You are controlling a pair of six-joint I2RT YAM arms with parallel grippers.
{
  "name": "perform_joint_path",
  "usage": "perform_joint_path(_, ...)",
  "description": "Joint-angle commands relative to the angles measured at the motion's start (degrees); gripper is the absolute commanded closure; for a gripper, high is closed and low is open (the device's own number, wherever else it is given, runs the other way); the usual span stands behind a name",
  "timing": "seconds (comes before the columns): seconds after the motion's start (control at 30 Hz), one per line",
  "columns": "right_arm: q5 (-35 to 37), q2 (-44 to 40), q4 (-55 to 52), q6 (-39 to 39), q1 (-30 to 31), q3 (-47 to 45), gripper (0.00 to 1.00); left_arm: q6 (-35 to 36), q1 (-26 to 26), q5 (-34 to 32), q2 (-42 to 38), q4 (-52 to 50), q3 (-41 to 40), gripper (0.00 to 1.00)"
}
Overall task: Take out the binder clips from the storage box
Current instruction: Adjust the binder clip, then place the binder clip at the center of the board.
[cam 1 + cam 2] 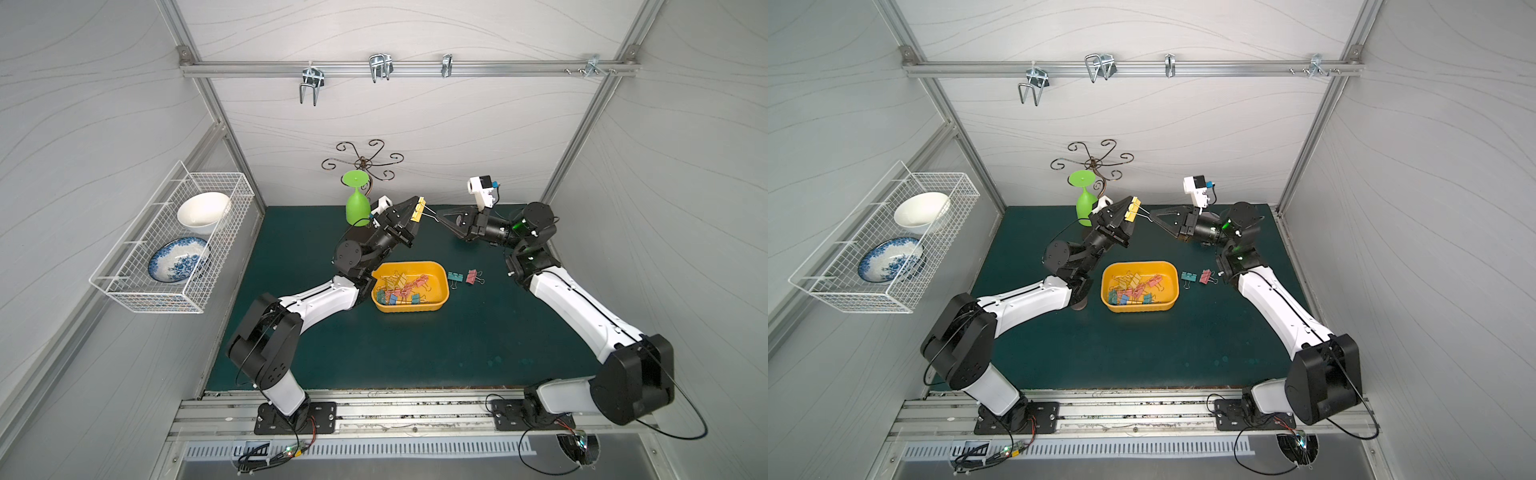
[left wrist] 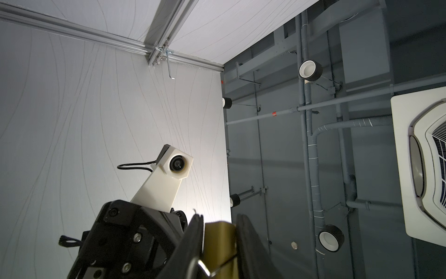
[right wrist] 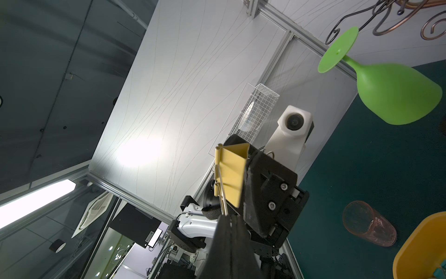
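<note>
A yellow binder clip [image 1: 419, 210] [image 1: 1132, 210] hangs in the air at the back of the mat, between my two grippers. My left gripper [image 1: 417, 211] [image 2: 218, 219] has its fingers on either side of the clip's body [image 2: 219, 241], slightly apart, with a sliver of light beside one finger. My right gripper [image 1: 437, 217] [image 3: 229, 217] is shut on the clip's silver wire handle [image 3: 223, 200]. The yellow-orange storage box [image 1: 411, 308] [image 1: 1142, 307] sits mid-mat with several binder clips [image 1: 399, 289] in it. A teal clip [image 1: 456, 277] and a pink clip [image 1: 471, 276] lie on the mat right of the box.
An upturned green glass [image 1: 358, 208] stands behind my left gripper, under a curly wire stand [image 1: 365, 160]. A white wire basket [image 1: 178, 245] with two bowls hangs on the left wall. A pink translucent cup [image 3: 369, 223] stands by the box.
</note>
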Motion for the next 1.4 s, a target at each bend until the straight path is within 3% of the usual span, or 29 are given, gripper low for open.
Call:
perform_joint_path(0.0,1.9,1.1,-11.5,-5.5,2.6,1.2,1.0,0.7,-4.9,9.2,1.3,3.6,3.9,0.63)
perform_joint_path(0.17,3.7,0.6,-14.5,-7.2,2.5,1.7,1.0,1.2,-5.6,10.4,1.8,3.7,4.5,0.45)
perform_joint_path(0.23,4.2,-0.7,-15.2,-7.9,2.0,2.0,1.0,2.0,-5.4,9.6,1.3,3.6,2.1,0.29)
perform_joint_path(0.4,8.2,-4.6,-22.8,-13.6,0.6,3.3,1.0,5.5,-5.3,9.9,-0.2,2.7,-3.0,0.18)
perform_joint_path(0.5,9.3,-6.5,-26.3,-15.5,-1.1,3.3,1.0,9.5,-4.6,10.5,-2.2,-0.5,-6.8,0.04)
perform_joint_path(0.67,12.8,-12.4,-36.9,-22.8,-4.4,2.9,1.0,22.6,-1.6,11.8,-9.8,-16.8,-12.9,0.02)
perform_joint_path(0.8,22.3,-15.2,-58.2,-31.8,-9.5,3.7,1.0,46.5,-1.3,8.0,-20.7,-49.0,-11.7,0.02)
perform_joint_path(0.9,24.3,-13.9,-68.3,-32.3,-19.3,-0.6,1.0,62.7,-3.5,-0.1,-26.8,-67.8,-9.2,0.02)
perform_joint_path(1.0,18.8,-11.7,-68.6,-32.0,-28.3,-7.2,1.0,71.6,-5.3,-5.6,-30.0,-74.4,-9.2,0.02)
perform_joint_path(1.1,19.9,-9.8,-67.0,-32.3,-32.7,-10.7,1.0,79.0,-7.0,-8.5,-30.7,-77.9,-8.9,0.02)
perform_joint_path(1.37,27.0,-0.8,-63.1,-30.9,-33.8,-10.6,1.0,93.4,-8.1,-17.2,-30.7,-85.4,-8.7,0.02)
